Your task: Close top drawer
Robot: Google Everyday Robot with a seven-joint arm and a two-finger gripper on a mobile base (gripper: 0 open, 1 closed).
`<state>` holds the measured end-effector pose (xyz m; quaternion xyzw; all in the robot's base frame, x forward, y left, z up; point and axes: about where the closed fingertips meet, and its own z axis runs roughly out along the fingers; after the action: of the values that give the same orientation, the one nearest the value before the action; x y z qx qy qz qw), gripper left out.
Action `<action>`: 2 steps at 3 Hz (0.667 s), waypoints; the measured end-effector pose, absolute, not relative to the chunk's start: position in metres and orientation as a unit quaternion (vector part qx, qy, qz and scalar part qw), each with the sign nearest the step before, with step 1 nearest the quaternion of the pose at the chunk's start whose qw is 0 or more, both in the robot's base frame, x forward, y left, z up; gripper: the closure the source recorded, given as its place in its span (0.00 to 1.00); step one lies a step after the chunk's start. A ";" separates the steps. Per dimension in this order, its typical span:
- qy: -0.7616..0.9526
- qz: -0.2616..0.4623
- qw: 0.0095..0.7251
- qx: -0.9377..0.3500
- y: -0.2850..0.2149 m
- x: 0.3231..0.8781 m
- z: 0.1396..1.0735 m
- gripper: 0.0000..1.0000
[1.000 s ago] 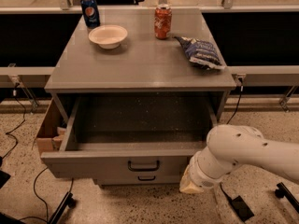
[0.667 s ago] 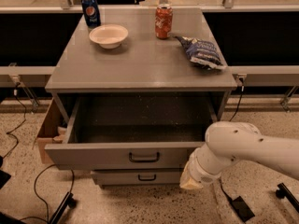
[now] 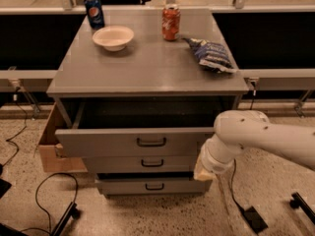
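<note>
The top drawer (image 3: 123, 142) of the grey cabinet stands partly open, its tall front panel out from the cabinet face and its small dark bar handle (image 3: 151, 142) in the middle. Only a narrow dark strip of its inside shows. My white arm (image 3: 256, 136) reaches in from the right. My gripper (image 3: 203, 170) is at the drawer front's right end, low down, at the level of the middle drawer (image 3: 142, 163). It is mostly hidden behind the wrist.
On the cabinet top (image 3: 147, 73) stand a blue can (image 3: 93, 12), a white bowl (image 3: 113, 37), an orange can (image 3: 171, 22) and a chip bag (image 3: 211, 55). The bottom drawer (image 3: 152, 185) juts out slightly. A cardboard box (image 3: 49, 146) sits at the left. Cables (image 3: 44, 191) lie on the floor.
The top drawer has slid inward, so much less of its inside shows. My arm and gripper have moved forward with the drawer front.
</note>
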<state>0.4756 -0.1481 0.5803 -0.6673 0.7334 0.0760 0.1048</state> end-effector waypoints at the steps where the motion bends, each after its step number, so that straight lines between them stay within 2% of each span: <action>1: 0.732 0.058 0.104 -0.670 -0.160 0.511 0.586 1.00; 2: 0.733 0.027 0.111 -0.671 -0.183 0.564 0.602 1.00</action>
<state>0.5643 -0.1830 0.6023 -0.6709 0.7328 0.0272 0.1106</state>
